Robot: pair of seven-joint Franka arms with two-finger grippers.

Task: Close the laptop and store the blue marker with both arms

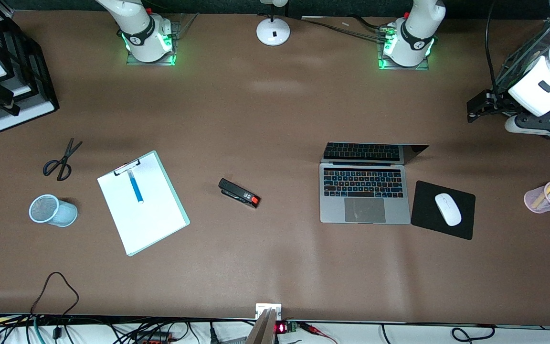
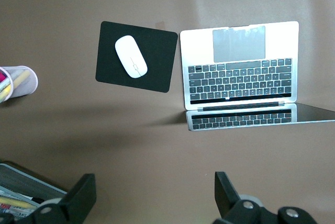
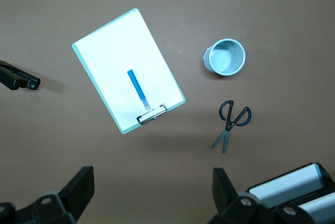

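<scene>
Currently you have laptop [image 1: 364, 195] open on table [image 1: 265, 119], blue marker [image 1: 135, 187] on clipboard [image 1: 142, 203] at its 9 o'clock; left jaws [image 2: 152, 195] and right jaws [image 3: 152, 192] both spread, empty, high over table.

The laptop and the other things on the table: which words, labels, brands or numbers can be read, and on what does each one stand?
No text can be read in any view.
Laptop keys: legends too small to read.
Stapler: no legible label.
Clipboard paper: blank.
Blue marker: no readable print.
Red display at the table edge: unreadable.
</scene>
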